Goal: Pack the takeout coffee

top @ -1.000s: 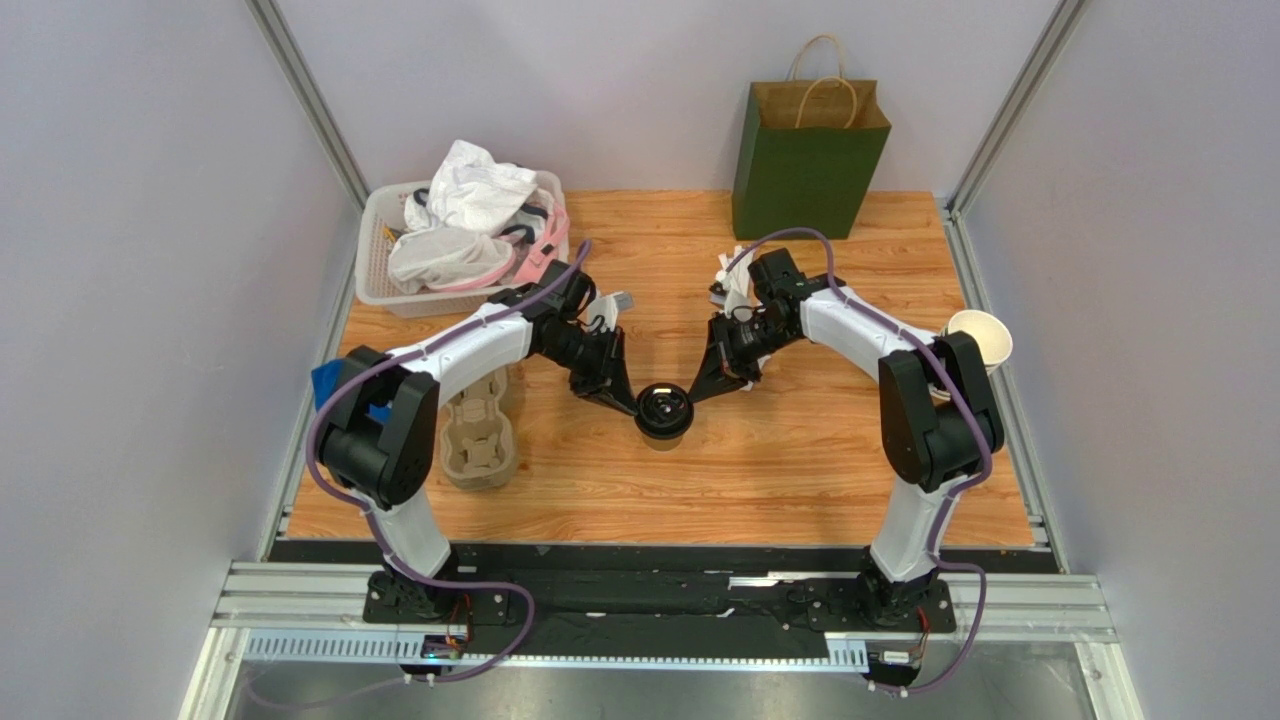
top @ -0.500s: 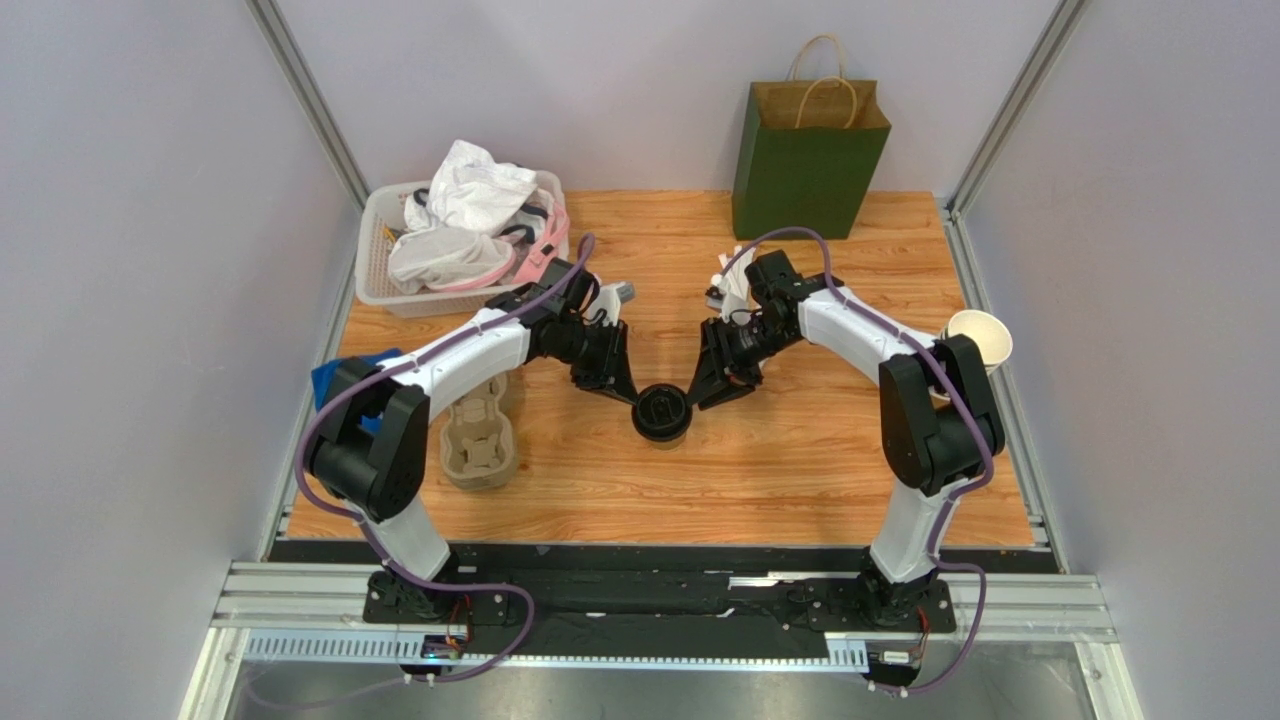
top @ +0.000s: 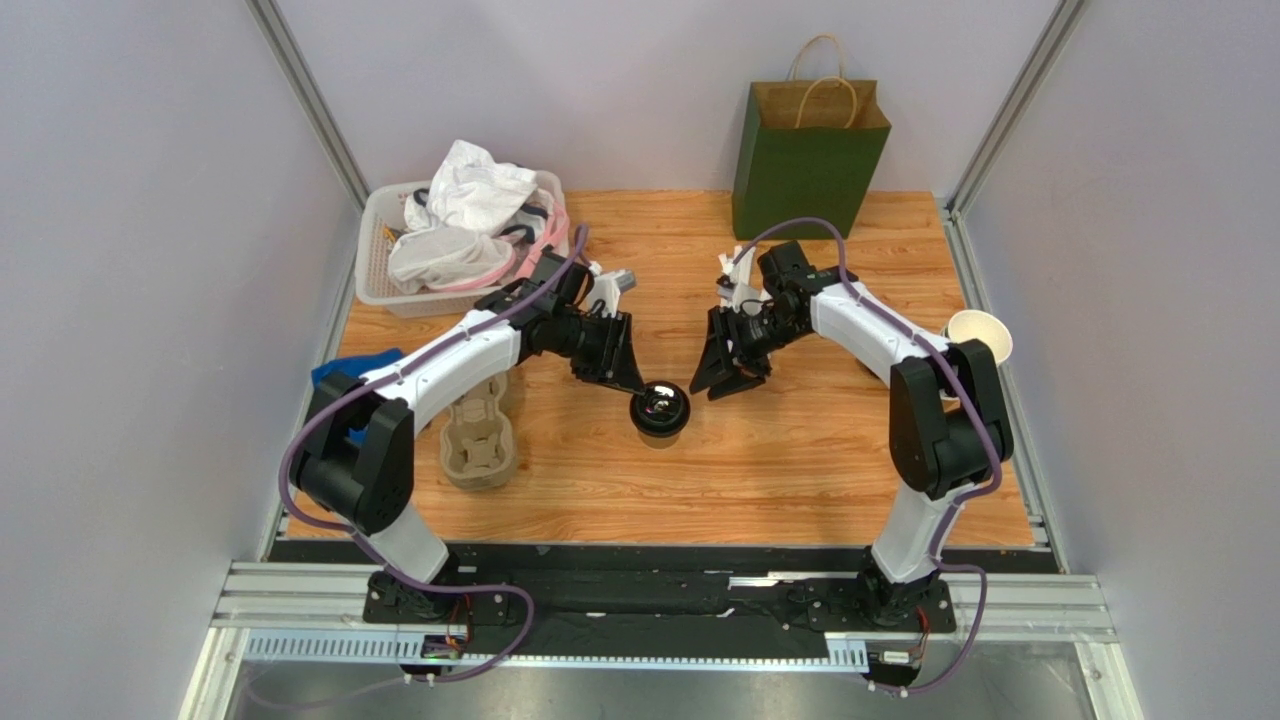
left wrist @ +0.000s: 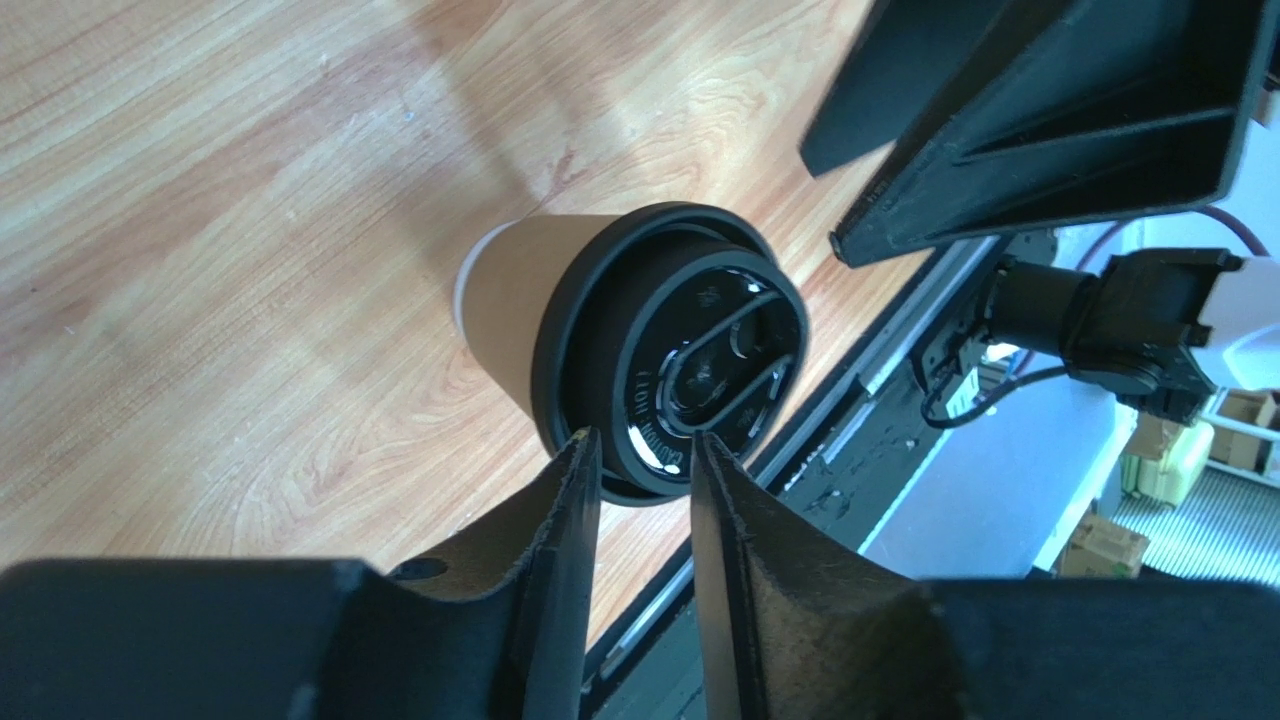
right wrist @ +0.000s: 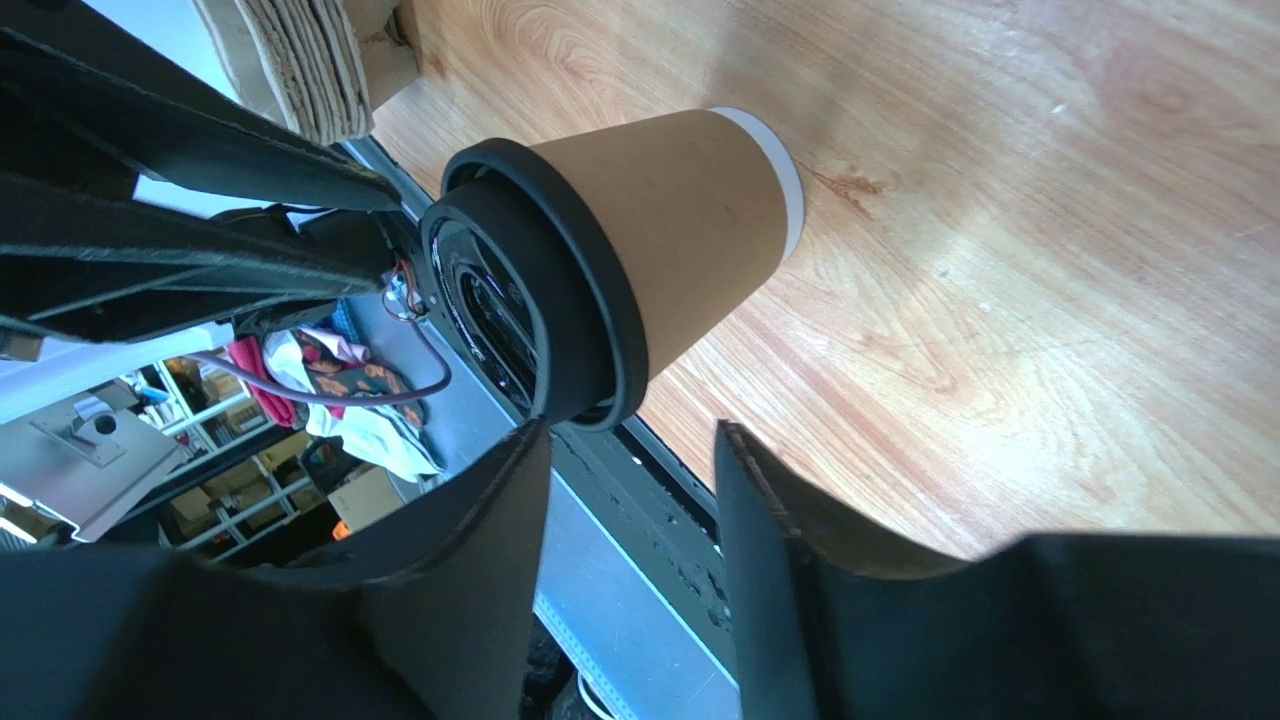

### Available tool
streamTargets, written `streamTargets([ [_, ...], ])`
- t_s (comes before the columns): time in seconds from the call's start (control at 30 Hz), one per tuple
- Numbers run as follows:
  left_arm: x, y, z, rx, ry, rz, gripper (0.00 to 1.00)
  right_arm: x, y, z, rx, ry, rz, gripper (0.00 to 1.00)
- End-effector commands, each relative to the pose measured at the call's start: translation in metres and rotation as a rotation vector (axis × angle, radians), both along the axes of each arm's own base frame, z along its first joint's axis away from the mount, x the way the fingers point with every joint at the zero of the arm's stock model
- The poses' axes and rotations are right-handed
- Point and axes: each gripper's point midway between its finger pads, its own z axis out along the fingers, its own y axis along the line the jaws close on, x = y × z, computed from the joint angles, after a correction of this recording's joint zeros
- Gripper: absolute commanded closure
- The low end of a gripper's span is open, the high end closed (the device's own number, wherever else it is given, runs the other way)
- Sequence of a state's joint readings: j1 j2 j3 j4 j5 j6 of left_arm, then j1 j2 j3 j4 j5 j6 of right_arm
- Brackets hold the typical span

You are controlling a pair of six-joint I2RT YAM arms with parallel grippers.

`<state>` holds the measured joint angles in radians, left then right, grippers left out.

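The takeout coffee (top: 660, 413), a brown paper cup with a black lid, stands upright on the wooden table. My left gripper (top: 633, 377) hovers just to its upper left. In the left wrist view its fingers (left wrist: 577, 503) are a little apart, tips at the rim of the lid (left wrist: 672, 357), with nothing between them. My right gripper (top: 721, 380) is clear of the cup on the right side. In the right wrist view that gripper (right wrist: 631, 446) is open and empty, and the cup (right wrist: 676, 225) lies just beyond its fingertips.
A green paper bag (top: 812, 150) stands at the back. A white basket (top: 379, 258) of cloths sits at the back left. Pulp cup carriers (top: 478, 435) lie near the left arm. An open white cup (top: 980, 338) stands at the right edge.
Both grippers were shut at the cup's lid a second ago. They have opened and drawn back, the left one farther; the cup stays standing on the table.
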<state>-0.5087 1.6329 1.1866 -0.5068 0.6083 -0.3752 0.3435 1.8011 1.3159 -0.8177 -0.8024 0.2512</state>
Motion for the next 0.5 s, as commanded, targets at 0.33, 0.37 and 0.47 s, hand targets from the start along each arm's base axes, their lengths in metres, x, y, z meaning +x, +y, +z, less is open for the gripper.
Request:
streamTargets([
  [0.33,0.002,0.043,0.144,-0.216,-0.450,-0.034,0.08,0.002,-0.012,0.076,-0.065,-0.418,0.110,0.17],
  [0.37,-0.001,0.047,0.153,-0.215,-0.465,-0.033,0.07,0.004,-0.016,0.074,-0.125,-0.459,0.109,0.17],
  [0.47,-0.002,0.068,0.170,-0.206,-0.511,0.008,0.04,-0.001,-0.010,0.073,-0.231,-0.560,0.165,0.17],
])
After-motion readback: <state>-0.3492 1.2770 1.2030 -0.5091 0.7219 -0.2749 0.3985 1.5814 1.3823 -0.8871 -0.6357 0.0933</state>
